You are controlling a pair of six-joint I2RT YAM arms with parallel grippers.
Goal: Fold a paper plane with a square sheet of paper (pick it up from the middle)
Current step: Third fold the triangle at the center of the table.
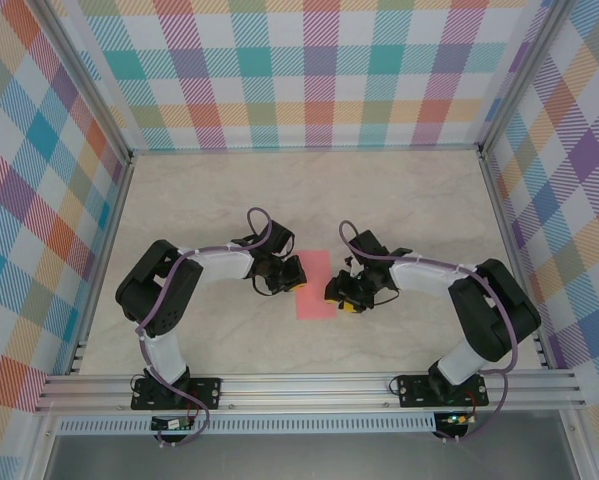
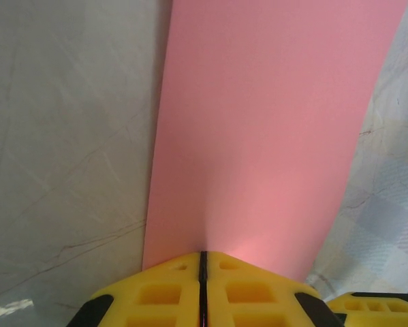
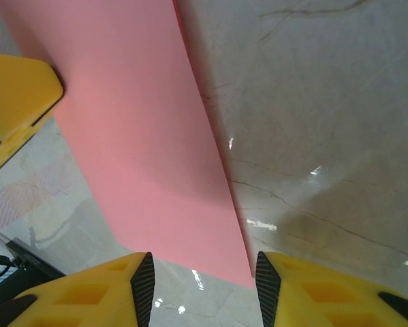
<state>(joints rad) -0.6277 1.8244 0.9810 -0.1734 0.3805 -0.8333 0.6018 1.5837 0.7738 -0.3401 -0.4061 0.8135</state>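
The square sheet of paper [image 1: 315, 285] lies on the table between the two grippers as a narrow salmon-pink rectangle, about half as wide as it is long. My left gripper [image 1: 296, 275] is at its left long edge. In the left wrist view the left gripper [image 2: 204, 256] is shut, with the paper [image 2: 272, 136] running out from the seam of its yellow fingers. My right gripper [image 1: 337, 292] is at the paper's right edge, near the front corner. It stands open [image 3: 204, 279], and the corner of the paper [image 3: 142, 136] lies just ahead of the gap between its fingers.
The marble-patterned tabletop [image 1: 209, 200] is ringed by plaid walls, with an aluminium rail [image 1: 309, 385] along the near edge. A yellow finger of the left gripper [image 3: 13, 102] shows beyond the paper in the right wrist view. Free room lies behind and beside the arms.
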